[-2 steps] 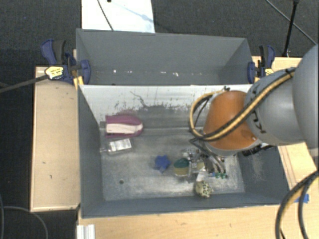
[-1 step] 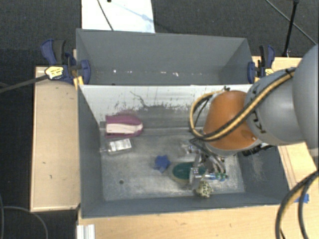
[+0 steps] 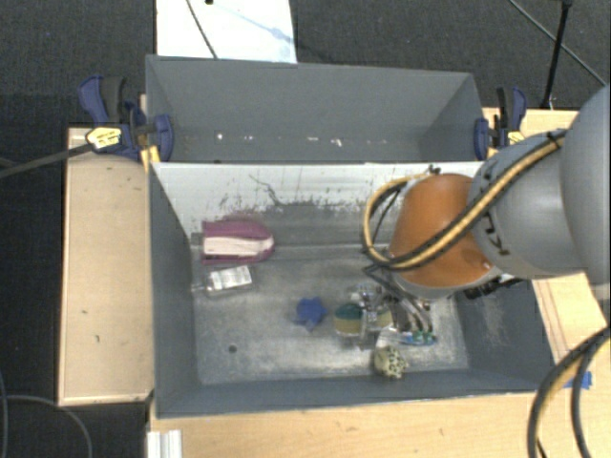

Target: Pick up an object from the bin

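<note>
Green round thing (image 3: pixel 348 319) lies lower centre, just left of the gripper (image 3: pixel 389 324); a pale lump (image 3: pixel 389 362) sits just below. Gripper's opening cannot be told.

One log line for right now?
gripper low over small heap | nearest: pale knobbly lump, green round piece | beside: small blue block | grasp: unconfirmed

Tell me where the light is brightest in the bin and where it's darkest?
Camera view: the sloped back wall is brightest, almost white. Camera view: tiny glints dot the ledge above it. Camera view: the orange cover has a soft sheen on top. Camera view: the darkest patch seems to lie under the arm, by the small heap.
</note>
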Controlling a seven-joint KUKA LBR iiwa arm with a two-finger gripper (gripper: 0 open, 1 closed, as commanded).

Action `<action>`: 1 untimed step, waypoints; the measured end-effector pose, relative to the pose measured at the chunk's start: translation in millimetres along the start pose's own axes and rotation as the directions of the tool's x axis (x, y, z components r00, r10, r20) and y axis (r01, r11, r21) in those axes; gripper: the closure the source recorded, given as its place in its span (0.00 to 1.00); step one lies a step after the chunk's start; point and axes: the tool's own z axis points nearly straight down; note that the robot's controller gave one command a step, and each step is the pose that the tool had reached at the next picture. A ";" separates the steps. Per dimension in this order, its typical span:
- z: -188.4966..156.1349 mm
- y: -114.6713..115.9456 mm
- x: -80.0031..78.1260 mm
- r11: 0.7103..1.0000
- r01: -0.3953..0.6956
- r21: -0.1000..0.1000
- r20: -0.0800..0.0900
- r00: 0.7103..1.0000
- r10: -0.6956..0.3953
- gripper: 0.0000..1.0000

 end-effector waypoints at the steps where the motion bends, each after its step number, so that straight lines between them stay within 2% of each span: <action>1: -152.6 -20.3 -14.4 1.000 0.009 0.001 0.009 1.000 -0.009 1.00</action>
